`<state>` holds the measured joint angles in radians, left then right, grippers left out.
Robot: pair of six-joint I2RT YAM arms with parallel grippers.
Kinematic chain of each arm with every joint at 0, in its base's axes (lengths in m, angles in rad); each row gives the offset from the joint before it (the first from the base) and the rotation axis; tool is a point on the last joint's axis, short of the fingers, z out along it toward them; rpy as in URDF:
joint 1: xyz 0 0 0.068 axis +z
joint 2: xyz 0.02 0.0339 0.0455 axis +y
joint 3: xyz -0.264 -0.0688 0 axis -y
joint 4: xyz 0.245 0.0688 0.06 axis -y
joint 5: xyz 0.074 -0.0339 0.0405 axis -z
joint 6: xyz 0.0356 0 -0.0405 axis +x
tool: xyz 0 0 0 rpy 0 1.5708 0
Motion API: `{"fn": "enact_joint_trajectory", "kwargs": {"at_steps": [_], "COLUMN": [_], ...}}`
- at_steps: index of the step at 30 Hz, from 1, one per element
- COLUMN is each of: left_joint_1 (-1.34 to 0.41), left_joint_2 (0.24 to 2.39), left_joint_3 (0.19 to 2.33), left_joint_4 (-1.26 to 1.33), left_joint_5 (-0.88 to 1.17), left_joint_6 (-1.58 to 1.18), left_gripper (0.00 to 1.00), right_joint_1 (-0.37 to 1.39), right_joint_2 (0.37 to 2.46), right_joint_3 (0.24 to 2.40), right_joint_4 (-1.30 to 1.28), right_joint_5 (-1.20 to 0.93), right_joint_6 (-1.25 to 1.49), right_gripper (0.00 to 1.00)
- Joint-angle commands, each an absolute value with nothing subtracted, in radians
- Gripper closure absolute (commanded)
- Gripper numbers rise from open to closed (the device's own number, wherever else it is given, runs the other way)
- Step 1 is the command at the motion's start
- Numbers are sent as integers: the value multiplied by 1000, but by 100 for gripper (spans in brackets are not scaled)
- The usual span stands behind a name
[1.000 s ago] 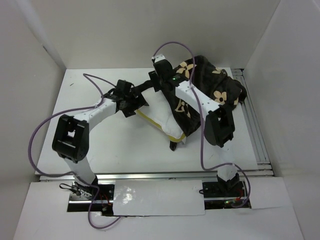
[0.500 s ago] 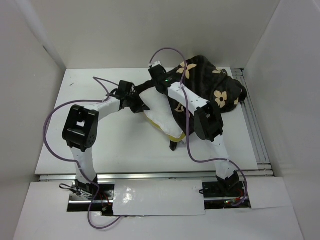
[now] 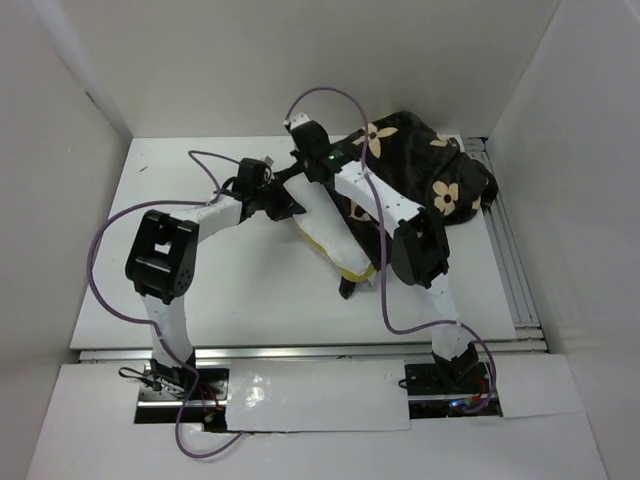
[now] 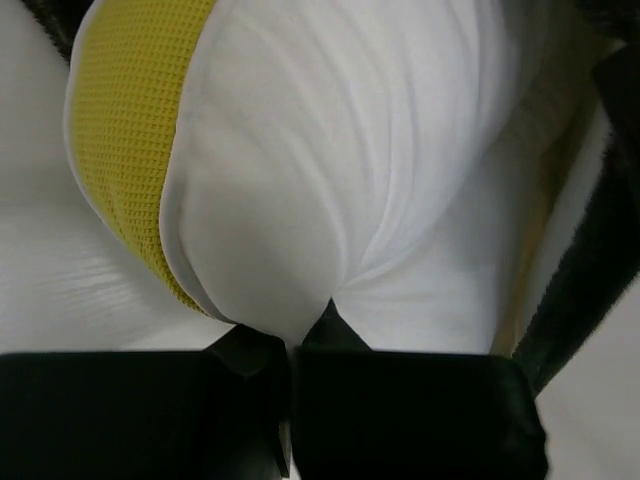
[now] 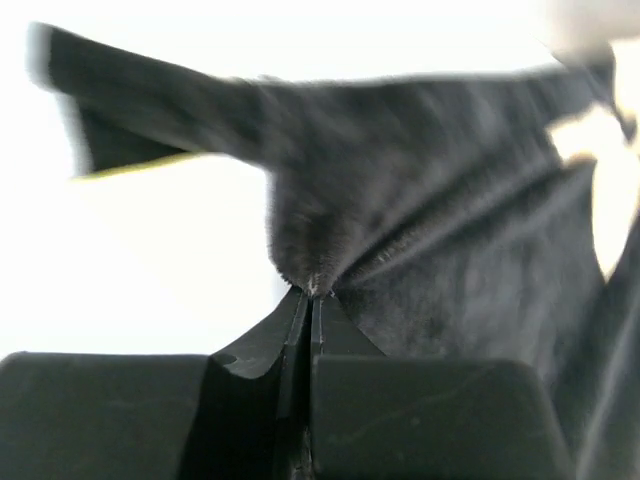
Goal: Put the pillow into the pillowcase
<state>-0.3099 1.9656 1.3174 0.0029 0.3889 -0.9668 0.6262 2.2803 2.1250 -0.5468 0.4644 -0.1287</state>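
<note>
The white pillow point(image 3: 328, 222) with its yellow edge trim lies mid-table, its far right part inside the dark flower-printed pillowcase point(image 3: 425, 165). My left gripper point(image 3: 288, 204) is at the pillow's left end. In the left wrist view it point(image 4: 296, 338) is shut on a pinch of the white pillow point(image 4: 330, 170) fabric, with the yellow trim point(image 4: 130, 130) to the left. My right gripper point(image 3: 303, 172) hangs just behind, at the case's open edge. In the right wrist view it point(image 5: 312, 292) is shut on a fold of the plush pillowcase point(image 5: 430, 230).
The white table point(image 3: 200, 290) is boxed in by white walls on three sides. Metal rails point(image 3: 510, 260) run along its right edge. Purple cables loop over both arms. A dark scrap of pillowcase point(image 3: 347, 290) pokes out below the pillow's near corner.
Both grippers have closed, the left on the pillow's end and the right on the pillowcase's edge. The right arm has shifted only slightly left and the case's edge lies about where it did over the pillow.
</note>
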Motion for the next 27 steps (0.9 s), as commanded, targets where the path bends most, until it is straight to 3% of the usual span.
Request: {"fn": "enact_joint_trajectory", "kwargs": {"at_steps": [1, 5, 9, 13, 20, 27], "left_joint_1": [-345, -403, -477, -581, -658, -658], "left_joint_2": [1844, 1686, 1481, 1321, 1477, 1543], "left_joint_3": [1322, 1283, 1192, 1131, 1226, 1279], "left_joint_4": [162, 189, 199, 227, 179, -139], "left_joint_5": [399, 307, 122, -206, -376, -687], "left_joint_6": [-951, -951, -940, -951, -1023, -1300], "left_gripper": [100, 100, 100, 100, 100, 100], "right_joint_1": [672, 683, 738, 819, 960, 1051], "right_joint_2": [2089, 1976, 1889, 1833, 1798, 1732], "right_joint_3": [2267, 2338, 2358, 2344, 2410, 2358], "right_joint_4": [-563, -626, -681, -713, -799, -799], "right_joint_5": [72, -246, -382, -480, -440, -237], "right_joint_6": [-121, -107, -97, -81, -31, 43], "right_gripper": [100, 100, 100, 100, 100, 100]}}
